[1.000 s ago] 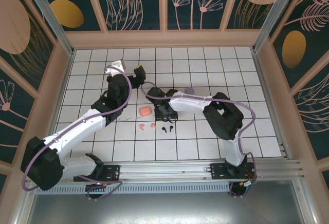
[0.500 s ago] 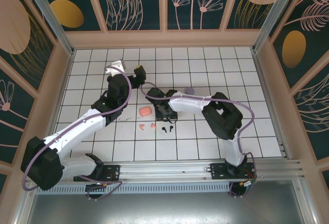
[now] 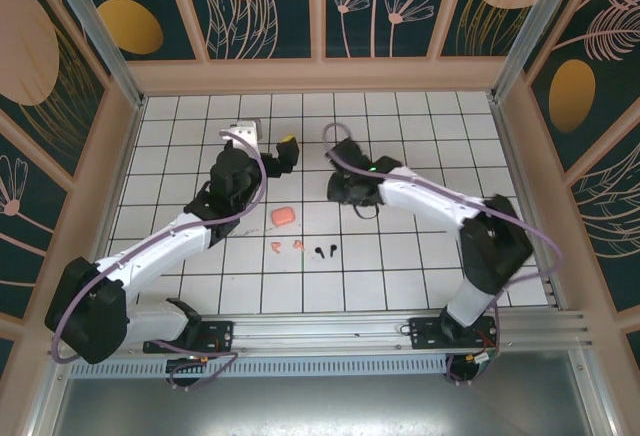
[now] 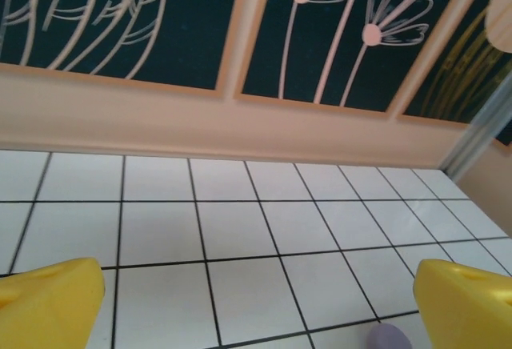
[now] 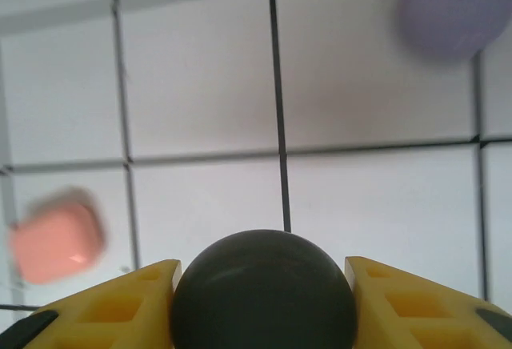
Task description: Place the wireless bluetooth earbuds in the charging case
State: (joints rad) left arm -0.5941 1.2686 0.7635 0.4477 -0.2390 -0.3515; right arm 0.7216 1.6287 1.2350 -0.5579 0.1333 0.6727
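My right gripper is shut on a black, rounded charging case, with a yellow finger pressed against each side of it. In the top view that gripper hangs above the tiles right of centre. Two salmon-orange earbuds and two black earbuds lie loose on the tiles nearer the front. A salmon charging case sits just behind them. My left gripper is open over bare tiles at the back, holding nothing.
A lavender case lies on the tiles past the right gripper and by the left gripper's right finger. The wooden back wall rises just beyond the left gripper. Wooden walls enclose the tiled floor on both sides.
My right gripper closed on the black case and carried it back and to the right, away from the loose earbuds. The left gripper shifted a little to the right and stayed open.
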